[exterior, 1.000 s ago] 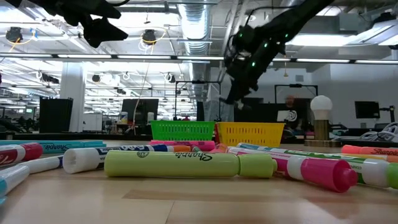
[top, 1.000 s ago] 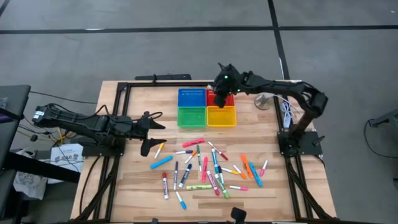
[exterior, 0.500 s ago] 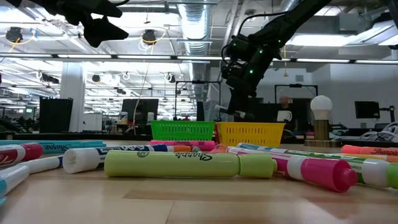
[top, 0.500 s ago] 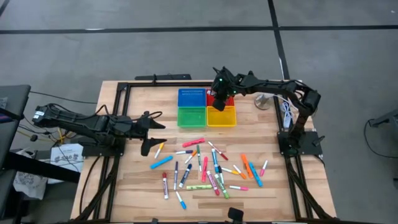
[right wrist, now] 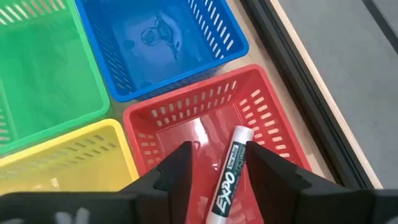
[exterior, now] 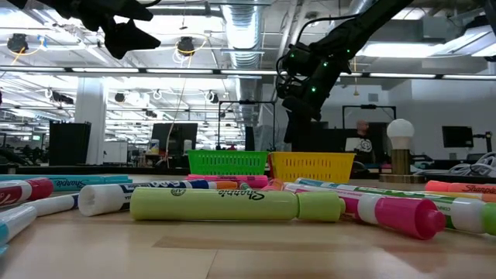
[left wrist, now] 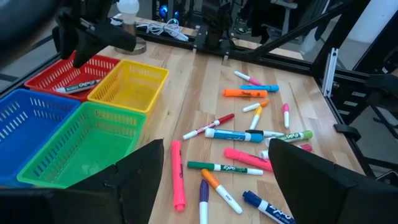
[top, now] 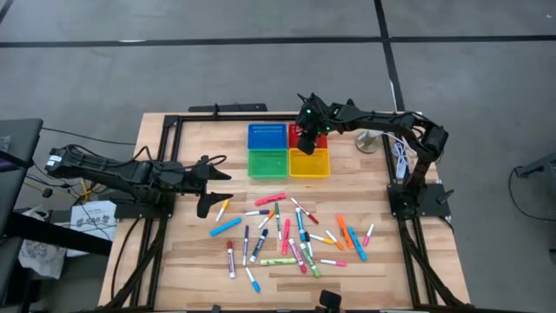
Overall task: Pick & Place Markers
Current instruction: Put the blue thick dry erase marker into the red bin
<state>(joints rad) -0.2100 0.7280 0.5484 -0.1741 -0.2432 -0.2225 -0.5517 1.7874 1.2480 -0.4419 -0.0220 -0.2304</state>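
Note:
Many coloured markers (top: 291, 230) lie scattered on the wooden table's near half. My right gripper (top: 304, 130) hangs open above the red tray (top: 322, 137) at the far side. In the right wrist view its fingers (right wrist: 180, 168) stand on either side of a white Expo marker (right wrist: 227, 180) without touching it. That marker lies flat on the red tray's floor (left wrist: 81, 84). My left gripper (top: 215, 183) is open and hovers over the table's left part, left of the scattered markers (left wrist: 242, 134).
Blue (top: 268, 136), green (top: 268, 163) and yellow (top: 309, 163) trays sit with the red one in a square block at the far middle. A white lamp-like knob (top: 369, 139) and a cable (top: 400, 156) lie right of the trays. Black frame rails border the table.
My right gripper has moved down a little, over the red tray, and then kept still. Half a second ago a marker showed just below its fingers in the low view; now it is gone from there and lies in the red tray.

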